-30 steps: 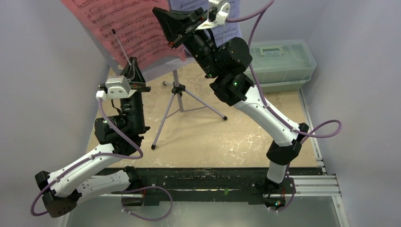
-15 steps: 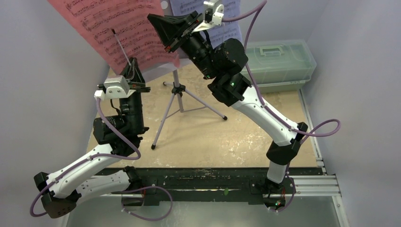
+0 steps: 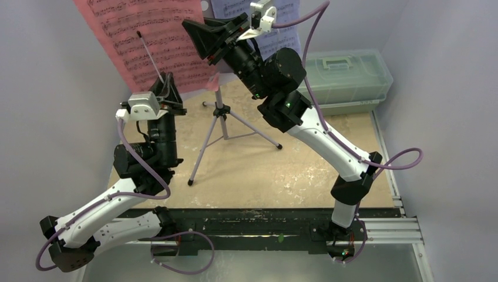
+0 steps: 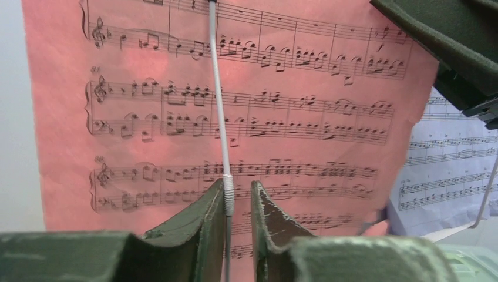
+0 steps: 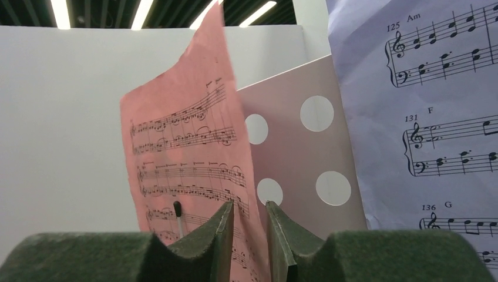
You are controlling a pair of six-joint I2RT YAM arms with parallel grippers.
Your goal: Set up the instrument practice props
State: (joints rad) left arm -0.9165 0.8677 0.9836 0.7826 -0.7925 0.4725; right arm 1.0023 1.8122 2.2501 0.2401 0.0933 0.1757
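The pink music sheet [image 3: 147,35] leans high at the back left on the music stand, whose tripod legs [image 3: 202,153] rest on the board. A thin white wire with a black tip [image 4: 218,106] crosses the pink sheet [image 4: 147,117]. My left gripper [image 4: 238,183] is narrowly open around that wire, which touches only the left finger. My right gripper [image 5: 249,204] is open, with the pink sheet's edge [image 5: 182,153] hanging loose between its jaws. Behind it are the lavender perforated desk [image 5: 293,147] and the pale-blue sheet [image 5: 434,117].
A translucent green lidded box [image 3: 352,76] stands at the back right against the wall. White walls close in on the left and right. Both arms reach high over the tan board [image 3: 282,170], the right gripper [image 3: 192,30] above the left gripper [image 3: 166,82].
Both grippers' jaws have parted from shut. The right gripper moved slightly left and down. The pink sheet has swung and now hangs straighter, with its lower edge lower.
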